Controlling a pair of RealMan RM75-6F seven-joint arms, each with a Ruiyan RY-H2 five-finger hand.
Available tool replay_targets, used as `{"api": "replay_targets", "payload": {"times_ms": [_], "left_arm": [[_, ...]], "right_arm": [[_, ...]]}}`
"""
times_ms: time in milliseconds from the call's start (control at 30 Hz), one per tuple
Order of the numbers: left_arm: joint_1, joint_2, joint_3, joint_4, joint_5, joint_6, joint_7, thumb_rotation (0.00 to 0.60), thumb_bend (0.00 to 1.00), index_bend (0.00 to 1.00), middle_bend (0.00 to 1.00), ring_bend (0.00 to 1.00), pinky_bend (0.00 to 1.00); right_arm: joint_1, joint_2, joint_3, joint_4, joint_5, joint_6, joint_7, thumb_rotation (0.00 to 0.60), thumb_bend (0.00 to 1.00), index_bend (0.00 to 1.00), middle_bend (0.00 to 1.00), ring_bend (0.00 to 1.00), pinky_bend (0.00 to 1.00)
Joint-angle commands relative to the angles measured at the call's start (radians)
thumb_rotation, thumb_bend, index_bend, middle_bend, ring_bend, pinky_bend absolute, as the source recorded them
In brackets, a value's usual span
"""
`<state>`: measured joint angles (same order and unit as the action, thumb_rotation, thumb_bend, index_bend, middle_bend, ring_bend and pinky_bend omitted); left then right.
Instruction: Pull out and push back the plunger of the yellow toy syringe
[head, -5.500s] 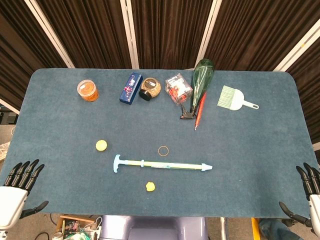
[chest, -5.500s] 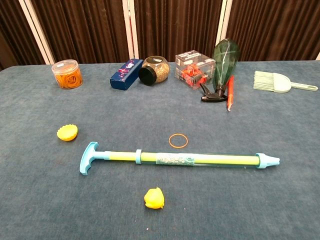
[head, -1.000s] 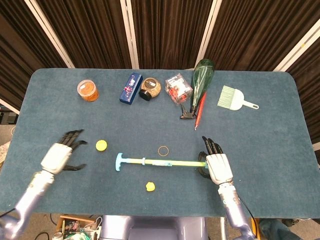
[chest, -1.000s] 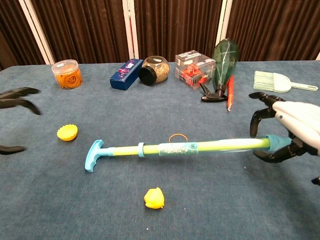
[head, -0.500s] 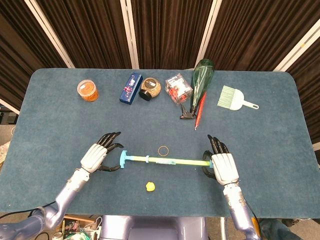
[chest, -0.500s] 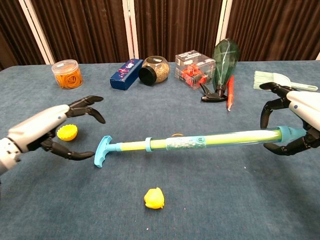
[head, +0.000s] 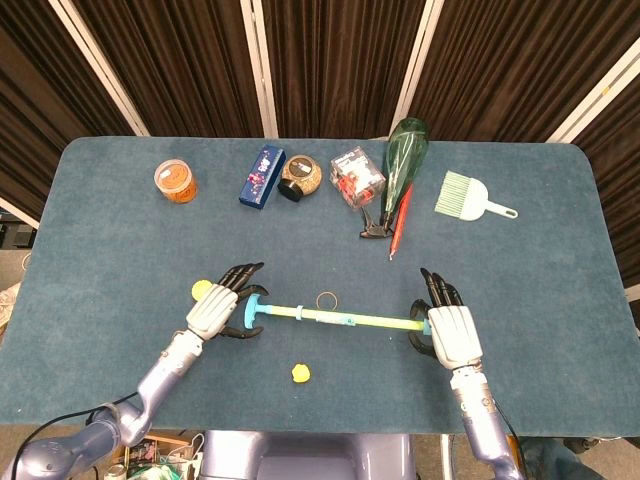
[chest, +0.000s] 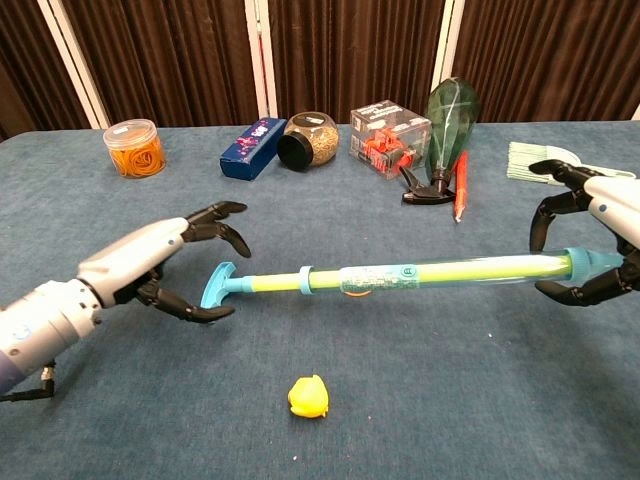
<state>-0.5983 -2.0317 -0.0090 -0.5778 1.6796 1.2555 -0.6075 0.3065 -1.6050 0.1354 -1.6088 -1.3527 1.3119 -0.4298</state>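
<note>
The yellow toy syringe (head: 340, 319) (chest: 420, 271) hangs roughly level above the blue table, with its blue T-handle (chest: 218, 285) pointing left. My right hand (head: 452, 330) (chest: 595, 240) grips its blue nozzle end, fingers curled around the barrel tip. My left hand (head: 218, 305) (chest: 150, 262) is at the T-handle with its fingers spread above and its thumb below. The handle sits in that gap, and the fingers have not closed on it. Only a short length of plunger rod shows between the handle and the barrel collar.
A yellow lump (head: 300, 373) (chest: 308, 396) lies below the syringe, with a rubber band (head: 327, 300) just behind it. A yellow cap (head: 202, 290) peeks out by my left hand. Along the back stand an orange jar (head: 175, 180), blue box (head: 262, 177), green bottle (head: 404, 160) and brush (head: 470, 197).
My left hand has moved right until its spread fingers bracket the T-handle. My right hand has carried the lifted syringe slightly right and higher.
</note>
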Motion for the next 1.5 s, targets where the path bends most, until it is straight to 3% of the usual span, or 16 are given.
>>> {"api": "replay_targets", "payload": {"times_ms": [33, 200, 400, 633, 800, 1200, 1500], "left_arm": [[-0.014, -0.027, 0.002, 0.033, -0.012, -0.025, -0.010, 0.600, 0.20, 0.31, 0.00, 0.00, 0.07], [-0.028, -0.059, 0.001, 0.081, -0.029, -0.061, 0.001, 0.600, 0.22, 0.32, 0.00, 0.00, 0.07], [-0.045, -0.089, -0.002, 0.126, -0.046, -0.089, 0.007, 0.600, 0.35, 0.35, 0.00, 0.00, 0.07], [-0.041, -0.104, -0.005, 0.159, -0.058, -0.059, 0.019, 0.600, 0.54, 0.60, 0.00, 0.00, 0.07], [-0.028, -0.093, -0.007, 0.157, -0.063, -0.013, 0.025, 0.600, 0.62, 0.69, 0.03, 0.00, 0.07], [0.014, 0.043, 0.003, 0.021, -0.045, 0.142, 0.066, 0.600, 0.64, 0.72, 0.07, 0.00, 0.07], [0.075, 0.188, 0.052, -0.122, -0.008, 0.229, 0.130, 0.600, 0.64, 0.72, 0.07, 0.00, 0.07]], "right_arm": [[0.000, 0.004, 0.001, -0.002, 0.000, 0.004, 0.003, 0.600, 0.65, 0.96, 0.01, 0.00, 0.15], [-0.002, 0.018, -0.001, -0.010, -0.002, 0.011, 0.009, 0.600, 0.65, 0.96, 0.01, 0.00, 0.15], [-0.007, 0.031, -0.006, -0.023, -0.007, 0.023, 0.009, 0.600, 0.65, 0.96, 0.01, 0.00, 0.15], [-0.010, 0.045, -0.004, -0.035, -0.006, 0.037, -0.004, 0.600, 0.65, 0.96, 0.01, 0.00, 0.15], [-0.012, 0.058, 0.002, -0.050, -0.004, 0.050, -0.013, 0.600, 0.65, 0.96, 0.02, 0.00, 0.15], [-0.029, 0.116, 0.028, -0.100, 0.004, 0.097, -0.015, 0.600, 0.65, 0.98, 0.02, 0.00, 0.15], [-0.052, 0.165, 0.041, -0.097, 0.032, 0.116, 0.027, 0.600, 0.65, 0.98, 0.02, 0.00, 0.15]]}}
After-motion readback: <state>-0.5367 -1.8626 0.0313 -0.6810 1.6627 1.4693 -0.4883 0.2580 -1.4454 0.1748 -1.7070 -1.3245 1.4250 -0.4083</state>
